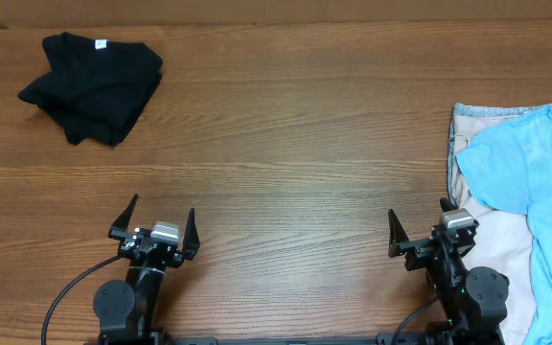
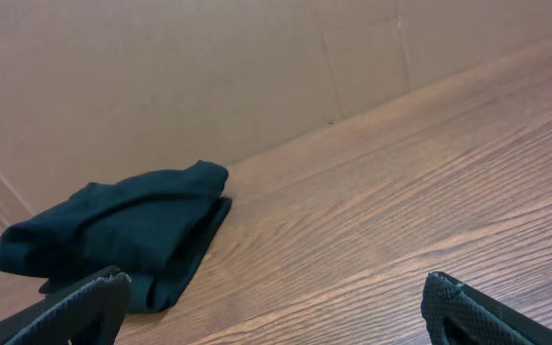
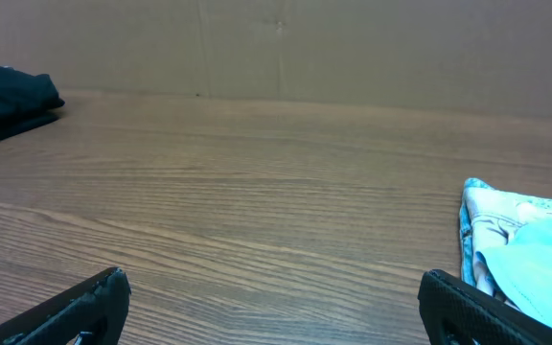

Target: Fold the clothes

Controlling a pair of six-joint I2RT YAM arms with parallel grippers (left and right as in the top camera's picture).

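Clothes [image 1: 492, 254]: a white-tagged black shirt [image 1: 91, 84], a blue T-shirt [image 1: 530, 182] printed perhaps "R"; left hand [image 1: 163, 205] and right hand [image 1: 418, 209] spread.

Robot test bench: wooden table [image 1: 295, 144] backed by cardboard wall [image 2: 161, 77].

A wooden surface [image 1: 305, 144] fills the view. Near its far left corner lies a crumpled black shirt [image 1: 92, 86], bunched into a loose heap, with a small white tag [image 1: 100, 42] showing at its upper edge. At the right edge a light blue T-shirt [image 1: 530, 177] with print lies spread on top of a cream piece [image 1: 494, 251]. Along the near edge, the left end effector [image 1: 161, 207] sits with its jaws spread wide, well apart from the black shirt. The right end effector [image 1: 418, 213], also spread wide, is just beside the cream piece.
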